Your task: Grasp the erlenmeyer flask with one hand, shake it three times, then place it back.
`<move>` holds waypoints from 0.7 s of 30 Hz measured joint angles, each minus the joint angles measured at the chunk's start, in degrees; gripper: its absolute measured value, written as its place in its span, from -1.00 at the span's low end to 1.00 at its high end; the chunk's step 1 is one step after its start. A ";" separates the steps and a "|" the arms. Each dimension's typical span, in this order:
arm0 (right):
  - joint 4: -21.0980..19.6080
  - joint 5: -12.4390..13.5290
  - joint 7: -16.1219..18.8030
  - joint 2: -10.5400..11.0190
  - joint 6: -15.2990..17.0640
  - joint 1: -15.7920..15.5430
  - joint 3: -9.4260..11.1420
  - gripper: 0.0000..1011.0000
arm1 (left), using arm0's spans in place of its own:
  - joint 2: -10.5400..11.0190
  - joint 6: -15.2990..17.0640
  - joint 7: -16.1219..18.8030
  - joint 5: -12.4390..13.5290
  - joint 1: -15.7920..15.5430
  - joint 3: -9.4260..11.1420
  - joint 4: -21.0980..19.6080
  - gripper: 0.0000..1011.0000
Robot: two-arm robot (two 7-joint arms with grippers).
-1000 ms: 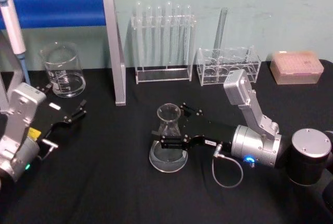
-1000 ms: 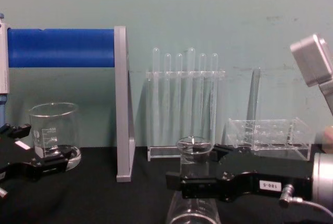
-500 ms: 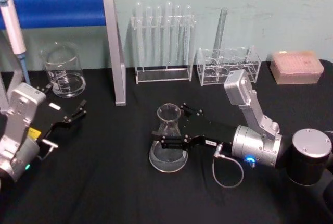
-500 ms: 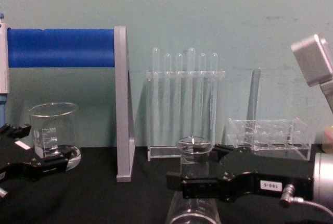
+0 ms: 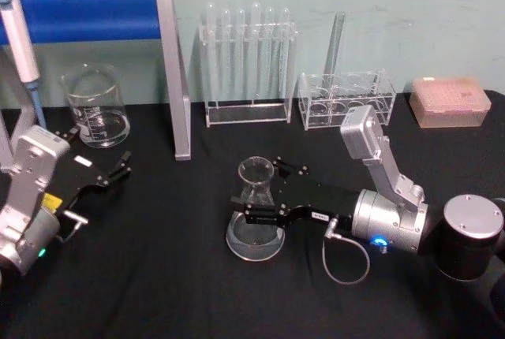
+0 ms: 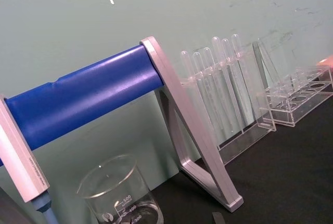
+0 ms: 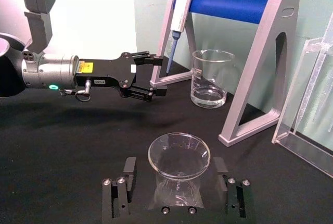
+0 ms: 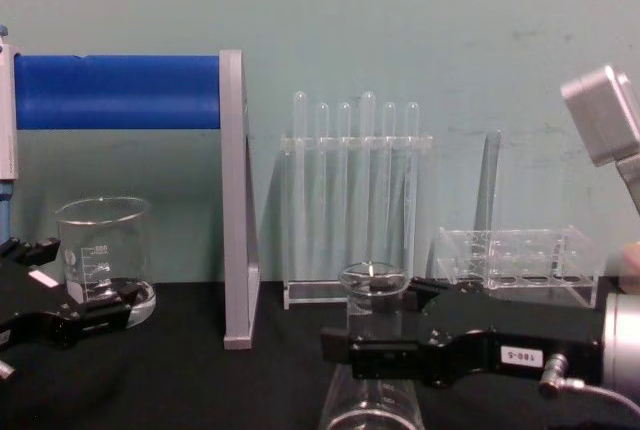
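a black tabletop (image 5: 158,284) spans the whole scene. at its back left is a stand (image 5: 87,14) with a thick blue crossbar and grey legs, and a pipette (image 5: 20,39) hangs at its left end. the right arm (image 5: 390,217), grey and silver, reaches in from the right side towards the middle. the left arm (image 5: 28,189) sits parked at the left edge. along the back wall are an upright rack of test tubes (image 5: 247,63), a lower clear rack (image 5: 346,98) to its right with one tall tube (image 5: 335,43) in it, and a pinkish box (image 5: 450,102) at the far right. a clear beaker (image 5: 96,109) stands under the blue bar, near the left gripper (image 5: 120,169), whose jaws are spread and hold nothing. the erlenmeyer flask (image 5: 254,232) stands upright on its base at the centre of the tabletop. the right gripper (image 5: 256,185) straddles its neck, one jaw on each side. from the wrist view the jaws look released, with what seems a thin gap to the glass.
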 joint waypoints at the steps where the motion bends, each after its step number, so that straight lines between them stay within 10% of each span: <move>1: 0.00 0.01 0.01 0.00 0.00 0.00 0.00 0.84 | 0.00 0.00 0.00 0.00 0.00 0.00 0.00 0.98; 21: 0.00 0.02 0.01 0.00 0.00 0.00 -0.01 -0.11 | 0.00 0.00 0.00 0.00 0.00 0.00 0.00 0.98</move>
